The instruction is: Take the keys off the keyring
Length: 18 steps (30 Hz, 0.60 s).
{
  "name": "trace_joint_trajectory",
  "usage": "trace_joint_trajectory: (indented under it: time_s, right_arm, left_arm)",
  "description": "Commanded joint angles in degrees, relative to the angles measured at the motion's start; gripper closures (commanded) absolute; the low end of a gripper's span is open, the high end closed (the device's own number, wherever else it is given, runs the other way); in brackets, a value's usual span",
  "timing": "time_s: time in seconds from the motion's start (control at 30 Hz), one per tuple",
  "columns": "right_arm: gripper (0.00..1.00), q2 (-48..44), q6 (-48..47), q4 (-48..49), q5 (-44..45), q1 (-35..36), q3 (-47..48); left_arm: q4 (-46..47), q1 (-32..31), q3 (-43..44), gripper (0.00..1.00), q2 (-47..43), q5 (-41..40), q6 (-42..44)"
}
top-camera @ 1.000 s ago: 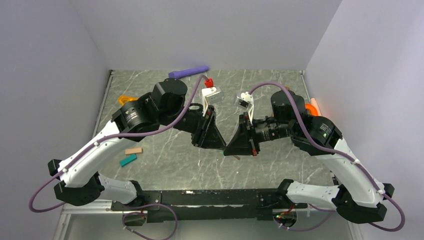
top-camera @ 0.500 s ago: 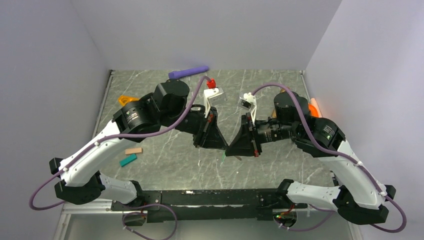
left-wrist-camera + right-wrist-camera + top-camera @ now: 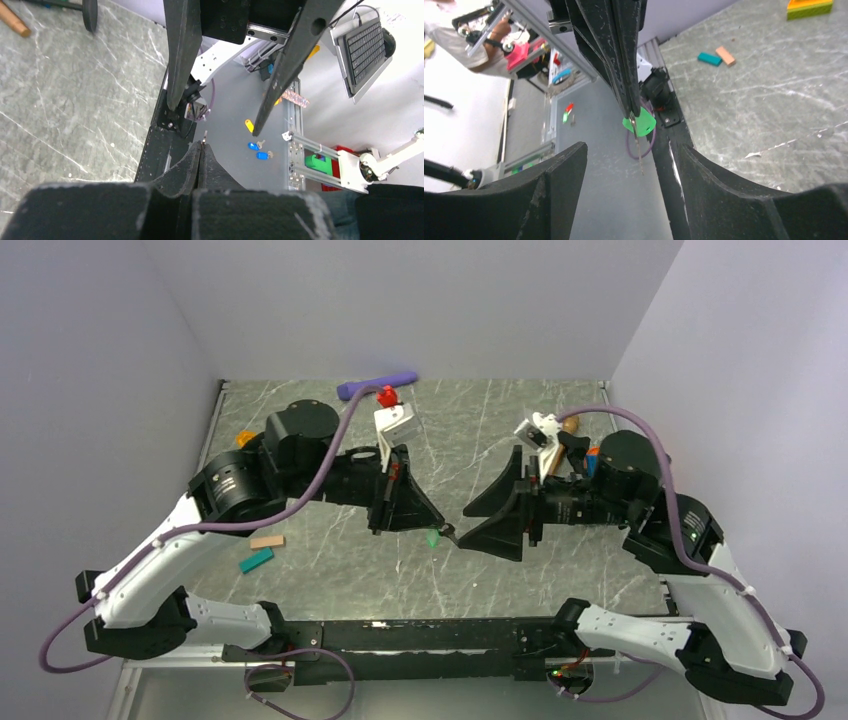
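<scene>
The left gripper (image 3: 438, 528) was clamped shut on the keys (image 3: 639, 123), pinching a metal key over the middle of the table (image 3: 330, 575). The right gripper (image 3: 463, 525) faced it, jaws spread wide and empty. Likely fault: a sideways pull could twist the small key or slip it free. Pale walls (image 3: 400, 300) enclosed the marbled grey surface. A teal block (image 3: 256, 560) and a tan block (image 3: 267, 541) lay well to the left.

The left gripper (image 3: 201, 152) presses its fingers together on a thin metal sliver (image 3: 205, 136) that pokes out past the tips. Facing it, the right gripper (image 3: 215, 120) holds its two black fingers wide apart, with the marble table (image 3: 75, 100) to one side
</scene>
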Motion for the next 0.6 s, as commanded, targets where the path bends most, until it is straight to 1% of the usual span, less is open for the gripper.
trace_joint_trajectory:
  time_s: [0.0,0.17,0.37,0.57]
  right_arm:
    - [0.29,-3.53,3.29,7.95,5.30,0.20,-1.96]
    - [0.31,-4.01,7.16,15.08,4.93,0.19,-4.18]
    - [0.37,-1.59,8.77,19.20,2.52,0.15,-3.87]
    - [0.44,0.32,9.06,20.82,1.28,0.19,-2.94]
  left_arm:
    - [4.07,-0.35,0.75,1.00,-2.61,-2.59,-0.82]
    - [5.64,-0.35,0.09,1.00,-3.77,-4.27,-1.53]
    - [8.22,-0.35,-1.85,1.00,-5.83,-6.21,-2.39]
    - [10.28,-0.35,-3.74,1.00,-7.73,-7.06,-3.45]
